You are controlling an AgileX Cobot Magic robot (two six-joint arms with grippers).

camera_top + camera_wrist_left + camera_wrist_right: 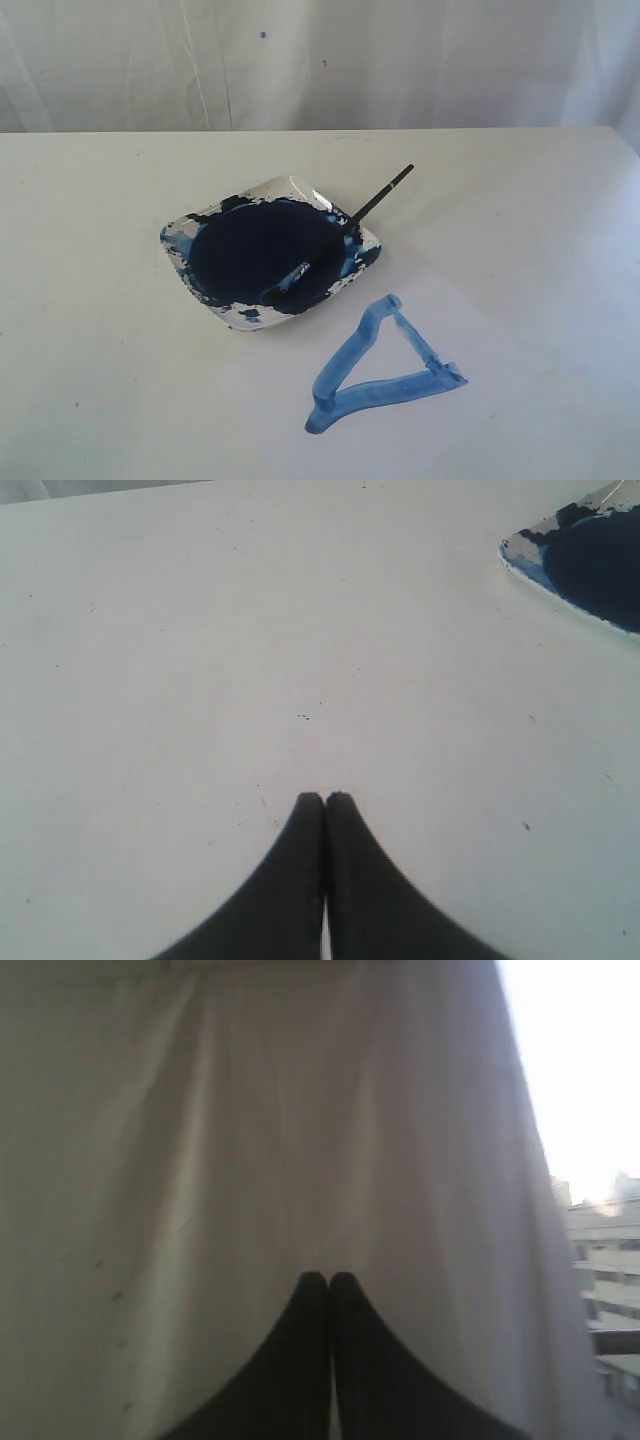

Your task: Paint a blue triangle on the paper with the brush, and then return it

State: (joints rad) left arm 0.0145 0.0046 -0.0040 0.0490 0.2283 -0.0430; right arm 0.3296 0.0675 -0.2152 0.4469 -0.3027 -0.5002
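Our left gripper (325, 798) has its fingertips pressed together on nothing, above bare table (200, 680); our right gripper (329, 1278) is likewise closed and empty, facing the curtain (200, 1110). The brush (345, 232) lies across the dish (290, 186), bristles in the paint (250, 255), handle slanting out over the far-right rim. Only the left wrist view shows the dish, so we judge that arm nearer. The blue triangle (395, 387) sits on the paper (500, 430), near the dish

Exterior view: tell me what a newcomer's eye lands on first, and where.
The dish in the middle of the view holds a dark navy paint pool, and the brush lies across it with its handle jutting over the far right rim. In front and to the right, the blue triangle, a thick wet outline, sits on the paper.
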